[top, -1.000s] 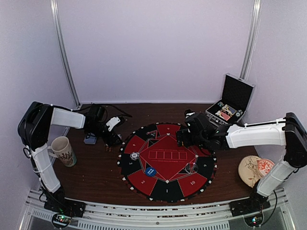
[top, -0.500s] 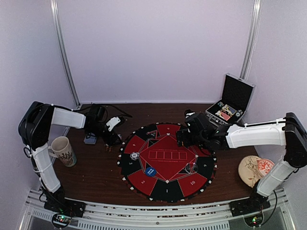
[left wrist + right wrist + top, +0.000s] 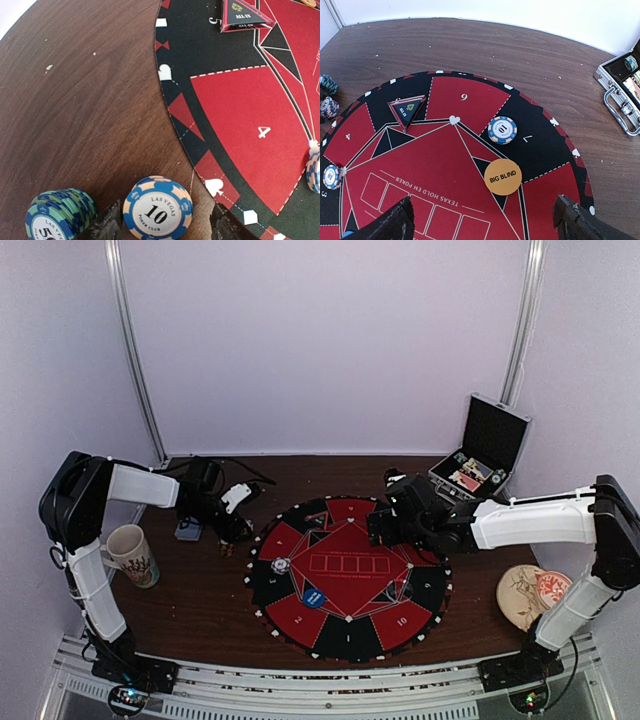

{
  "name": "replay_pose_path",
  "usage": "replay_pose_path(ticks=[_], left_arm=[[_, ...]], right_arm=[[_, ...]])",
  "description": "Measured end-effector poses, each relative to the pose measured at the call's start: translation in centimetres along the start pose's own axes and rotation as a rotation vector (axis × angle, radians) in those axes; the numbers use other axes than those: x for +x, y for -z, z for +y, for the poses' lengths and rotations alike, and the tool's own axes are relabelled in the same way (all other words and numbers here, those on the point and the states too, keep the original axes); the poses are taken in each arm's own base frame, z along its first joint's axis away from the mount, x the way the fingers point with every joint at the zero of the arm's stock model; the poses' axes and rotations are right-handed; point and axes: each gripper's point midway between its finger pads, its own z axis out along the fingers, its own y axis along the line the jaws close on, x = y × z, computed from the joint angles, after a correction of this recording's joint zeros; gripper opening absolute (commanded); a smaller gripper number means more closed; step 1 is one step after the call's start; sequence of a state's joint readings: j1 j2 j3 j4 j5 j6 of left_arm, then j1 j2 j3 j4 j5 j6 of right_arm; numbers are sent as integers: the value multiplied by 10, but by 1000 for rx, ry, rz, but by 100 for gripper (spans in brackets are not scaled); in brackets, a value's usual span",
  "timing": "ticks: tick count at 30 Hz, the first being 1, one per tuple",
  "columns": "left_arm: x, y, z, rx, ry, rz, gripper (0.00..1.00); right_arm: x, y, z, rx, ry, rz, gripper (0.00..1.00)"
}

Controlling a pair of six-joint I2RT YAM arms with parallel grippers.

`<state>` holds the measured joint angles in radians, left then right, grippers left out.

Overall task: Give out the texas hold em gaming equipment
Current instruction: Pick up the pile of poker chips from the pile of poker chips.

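Note:
My left gripper [image 3: 165, 226] is open and low on the wood just left of the round poker mat [image 3: 240, 115]. Its fingers [image 3: 107, 225] straddle a blue-and-cream "10" chip stack [image 3: 157, 212] without closing on it. A green-blue chip stack [image 3: 60, 214] stands to the left of it. In the top view the left gripper [image 3: 232, 530] is at the mat's left rim. My right gripper [image 3: 485, 220] is open and empty above the mat [image 3: 435, 170]. Below it are an orange "BIG BLIND" disc [image 3: 503, 176] and a "10" chip [image 3: 502, 130]. A blue disc [image 3: 314, 597] and a chip [image 3: 281, 565] lie on the mat's left side.
An "ALL IN" triangle [image 3: 406, 109] sits on the far left of the mat. An open silver-edged case [image 3: 485, 455] stands at the back right. A patterned mug [image 3: 130, 553] is at the left and a grey-blue block [image 3: 188, 530] behind the left gripper. A wooden coaster [image 3: 530, 592] lies at the right.

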<state>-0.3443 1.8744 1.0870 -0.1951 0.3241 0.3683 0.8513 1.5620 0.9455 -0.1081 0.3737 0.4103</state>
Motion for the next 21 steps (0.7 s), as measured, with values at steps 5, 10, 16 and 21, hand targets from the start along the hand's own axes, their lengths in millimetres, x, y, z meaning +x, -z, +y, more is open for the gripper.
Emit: replay_pose_path(ticks=[5,10,16,21], left_arm=[[1,-1,0,-2,1,4,59],[2,-2,1,-2,2,8,54],[2,-2,1,-3,2,8,49],[2,-2,1,-4,2,8,42]], right_arm=[[0,0,0,0,0,0,97],[0,0,0,0,0,0,97],[0,0,0,0,0,0,97],[0,0,0,0,0,0,97]])
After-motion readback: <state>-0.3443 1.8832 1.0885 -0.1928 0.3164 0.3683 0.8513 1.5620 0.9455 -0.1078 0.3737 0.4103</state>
